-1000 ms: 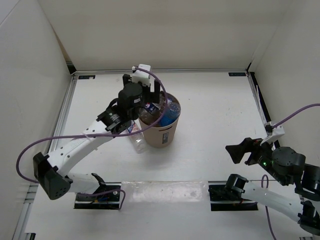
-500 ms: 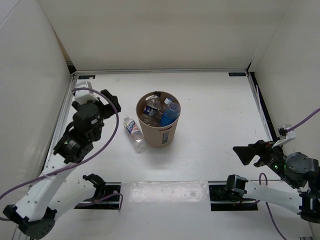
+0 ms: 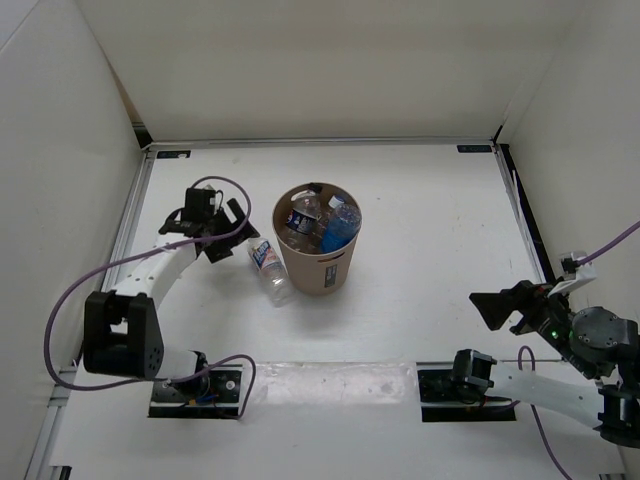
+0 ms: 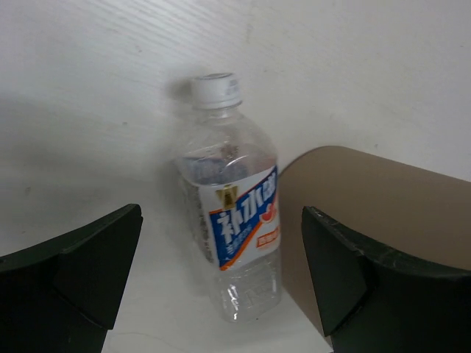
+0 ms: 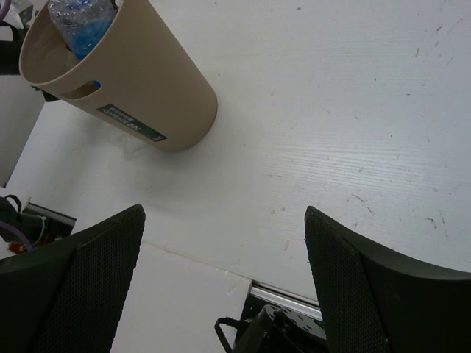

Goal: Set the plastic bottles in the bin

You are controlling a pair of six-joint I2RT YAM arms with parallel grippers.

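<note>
The left jaws stand apart and empty, facing one bottle (image 4: 234,213) lying on the worktop (image 3: 420,220) just beside the bin (image 3: 320,272). Other bottles (image 3: 322,222) sit inside it. The right jaws stand apart, empty.

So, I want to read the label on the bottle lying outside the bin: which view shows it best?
Left wrist: the bottle is close up, white cap and blue label plain, beside the bin. The top view shows it small; the right wrist view misses it.
</note>
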